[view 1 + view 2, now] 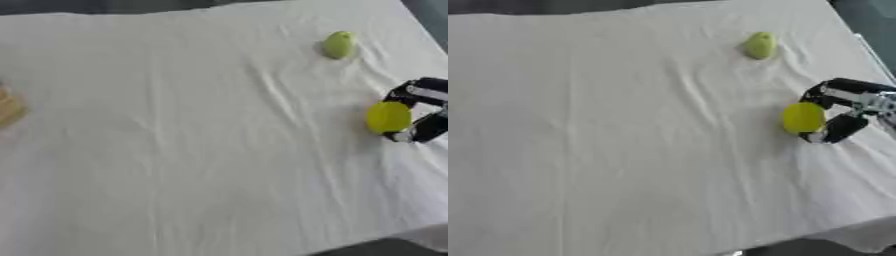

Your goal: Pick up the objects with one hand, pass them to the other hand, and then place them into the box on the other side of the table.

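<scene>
Box (9, 107) is barely peeking in at the left edge, with a green fruit (759, 45) sitting far back on the white cloth (623, 140). Right hand (839, 112) has fingers curled round the yellow ball (803, 117), so pickup's underway; handing it leftward looks next.

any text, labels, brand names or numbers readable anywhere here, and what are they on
None: no word, label, brand, number or sign can be read.
The round yellow-green fruit held in the black right hand is plain.
The smaller green pear-shaped fruit farther back is plain.
The wrinkled white tablecloth bears no print.
The tan object at the left edge shows no lettering.
</scene>
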You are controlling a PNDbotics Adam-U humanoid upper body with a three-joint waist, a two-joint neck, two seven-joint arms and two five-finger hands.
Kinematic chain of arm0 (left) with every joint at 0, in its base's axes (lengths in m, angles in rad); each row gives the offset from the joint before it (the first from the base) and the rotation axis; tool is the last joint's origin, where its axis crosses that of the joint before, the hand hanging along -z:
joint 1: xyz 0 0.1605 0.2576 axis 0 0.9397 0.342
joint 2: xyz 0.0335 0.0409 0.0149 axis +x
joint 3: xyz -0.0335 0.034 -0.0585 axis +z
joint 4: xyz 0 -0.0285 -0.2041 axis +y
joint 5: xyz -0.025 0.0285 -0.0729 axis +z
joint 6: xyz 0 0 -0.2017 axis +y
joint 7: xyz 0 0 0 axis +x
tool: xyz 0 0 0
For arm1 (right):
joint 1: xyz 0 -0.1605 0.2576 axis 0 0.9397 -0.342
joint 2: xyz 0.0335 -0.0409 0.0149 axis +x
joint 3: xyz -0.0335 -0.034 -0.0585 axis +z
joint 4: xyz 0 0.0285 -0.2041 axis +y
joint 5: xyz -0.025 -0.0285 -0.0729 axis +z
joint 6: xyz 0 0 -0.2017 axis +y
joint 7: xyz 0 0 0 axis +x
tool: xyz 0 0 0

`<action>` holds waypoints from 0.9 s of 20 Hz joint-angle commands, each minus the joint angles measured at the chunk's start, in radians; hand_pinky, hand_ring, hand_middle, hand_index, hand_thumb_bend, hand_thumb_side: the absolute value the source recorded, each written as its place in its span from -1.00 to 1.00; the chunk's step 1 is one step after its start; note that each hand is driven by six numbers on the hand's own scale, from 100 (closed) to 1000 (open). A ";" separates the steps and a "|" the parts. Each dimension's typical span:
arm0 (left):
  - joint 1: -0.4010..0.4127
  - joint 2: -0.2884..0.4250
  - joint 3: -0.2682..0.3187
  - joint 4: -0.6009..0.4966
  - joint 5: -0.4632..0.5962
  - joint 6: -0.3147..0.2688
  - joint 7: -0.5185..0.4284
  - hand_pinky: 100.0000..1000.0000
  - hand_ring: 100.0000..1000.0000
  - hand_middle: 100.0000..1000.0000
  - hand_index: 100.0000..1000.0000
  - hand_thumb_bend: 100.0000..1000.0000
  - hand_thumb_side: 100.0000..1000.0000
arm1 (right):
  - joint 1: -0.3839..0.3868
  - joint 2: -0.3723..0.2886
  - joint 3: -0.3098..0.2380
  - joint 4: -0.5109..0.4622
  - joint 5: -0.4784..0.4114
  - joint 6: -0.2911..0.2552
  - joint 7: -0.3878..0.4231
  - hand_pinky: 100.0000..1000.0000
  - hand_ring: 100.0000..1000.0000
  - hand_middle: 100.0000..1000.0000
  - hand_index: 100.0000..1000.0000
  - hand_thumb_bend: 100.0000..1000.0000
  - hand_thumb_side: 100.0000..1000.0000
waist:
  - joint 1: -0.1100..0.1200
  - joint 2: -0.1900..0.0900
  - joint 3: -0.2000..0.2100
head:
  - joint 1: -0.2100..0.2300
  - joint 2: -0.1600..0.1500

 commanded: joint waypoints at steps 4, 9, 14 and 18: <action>-0.005 0.029 0.018 -0.009 -0.003 -0.001 0.003 0.44 0.32 0.20 0.40 0.17 -0.22 | 0.000 -0.032 -0.034 -0.045 -0.041 0.011 -0.030 0.42 0.20 -0.14 0.22 -0.95 -1.00 | 0.001 -0.027 -0.006 | -0.002 -0.008; -0.002 0.033 0.018 -0.011 -0.003 -0.002 0.002 0.44 0.32 0.21 0.40 0.17 -0.22 | -0.006 -0.031 -0.060 -0.102 -0.073 0.018 -0.054 0.39 0.15 -0.16 0.21 -1.00 -1.00 | 0.003 -0.030 -0.009 | 0.001 -0.007; -0.001 0.036 0.016 -0.019 -0.003 -0.004 -0.002 0.44 0.33 0.21 0.41 0.17 -0.23 | -0.032 -0.004 -0.065 -0.173 -0.129 0.030 -0.087 0.33 0.06 -0.20 0.18 -1.00 -1.00 | 0.006 -0.033 -0.008 | 0.004 -0.009; -0.004 0.036 0.010 -0.028 -0.003 -0.007 -0.011 0.45 0.33 0.21 0.41 0.17 -0.24 | -0.076 0.052 -0.043 -0.210 -0.174 0.048 -0.120 0.32 0.02 -0.22 0.18 -1.00 -1.00 | 0.010 -0.037 -0.005 | 0.009 -0.014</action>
